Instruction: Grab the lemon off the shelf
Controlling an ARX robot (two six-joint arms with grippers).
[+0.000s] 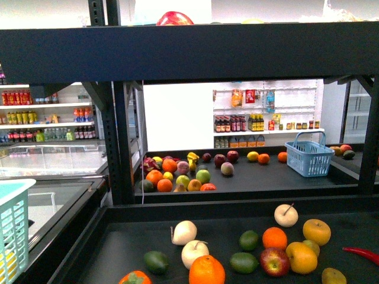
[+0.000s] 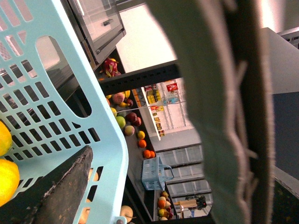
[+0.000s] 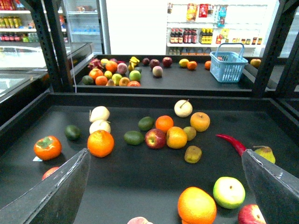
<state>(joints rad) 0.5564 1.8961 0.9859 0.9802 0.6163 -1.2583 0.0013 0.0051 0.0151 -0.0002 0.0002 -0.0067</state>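
Dark shelf tiers: probable lemon on far tier, well ahead of right gripper, jaws spread, empty; left gripper grip unreadable.

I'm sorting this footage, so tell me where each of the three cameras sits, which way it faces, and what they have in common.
Front view: on the robot's body, facing the dark shelf and its fruit; neither arm shows.
Left wrist view: on the left arm, beside a light blue basket holding yellow fruit; one dark finger shows, jaw state unclear.
Right wrist view: on the right arm, looking across the near tier; the open right gripper frames it.
Shared: front and right wrist views both show the red chili and the far blue basket.
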